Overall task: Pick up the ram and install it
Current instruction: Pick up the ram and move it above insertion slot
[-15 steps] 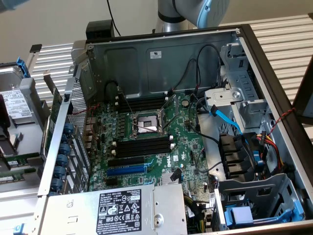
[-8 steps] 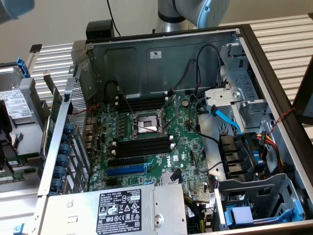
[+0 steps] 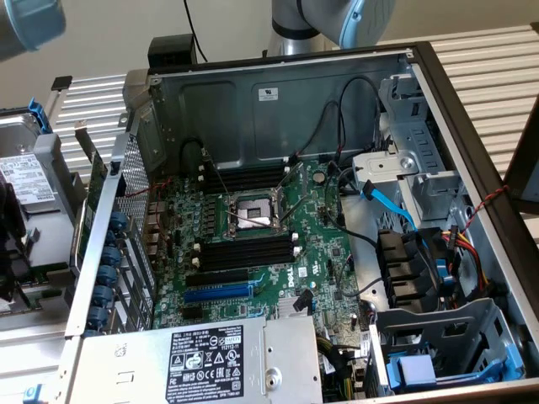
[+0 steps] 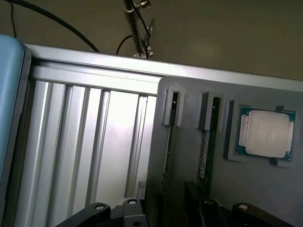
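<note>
While low above the grey tray (image 4: 251, 189), arm (image 3: 333, 21) angled down, jaws wide open, empty, near the ram (image 4: 168, 142).

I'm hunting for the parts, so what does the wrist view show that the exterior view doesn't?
Wrist view: two ram sticks standing in a grey holder, with a CPU beside them. Exterior view: the open case, its motherboard, the socket and black slots. Both: the ribbed metal table.
</note>
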You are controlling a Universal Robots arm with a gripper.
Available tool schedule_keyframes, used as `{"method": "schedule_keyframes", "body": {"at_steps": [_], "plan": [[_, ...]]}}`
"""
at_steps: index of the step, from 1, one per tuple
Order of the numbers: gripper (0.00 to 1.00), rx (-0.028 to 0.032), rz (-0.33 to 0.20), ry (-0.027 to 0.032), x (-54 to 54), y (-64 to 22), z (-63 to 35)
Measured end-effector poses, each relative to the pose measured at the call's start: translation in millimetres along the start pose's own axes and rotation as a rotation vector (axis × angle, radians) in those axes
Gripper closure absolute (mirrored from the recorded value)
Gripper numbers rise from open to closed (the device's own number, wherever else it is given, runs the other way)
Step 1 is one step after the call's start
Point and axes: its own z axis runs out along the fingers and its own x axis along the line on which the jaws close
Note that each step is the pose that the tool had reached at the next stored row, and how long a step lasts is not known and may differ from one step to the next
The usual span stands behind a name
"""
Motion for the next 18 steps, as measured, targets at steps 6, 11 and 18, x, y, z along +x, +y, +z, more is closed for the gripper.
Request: {"method": "schedule_keyframes", "body": {"at_steps": [6,11,18], "plan": [[0.55,-0.0004,0.018,-0.0004,-0.1,0.5,6.9],[0.64,-0.0006,0.024,-0.0006,-0.2,0.9,7.3],[0.87,-0.0006,0.026,-0.0007,-0.1,1.4,7.0]]}}
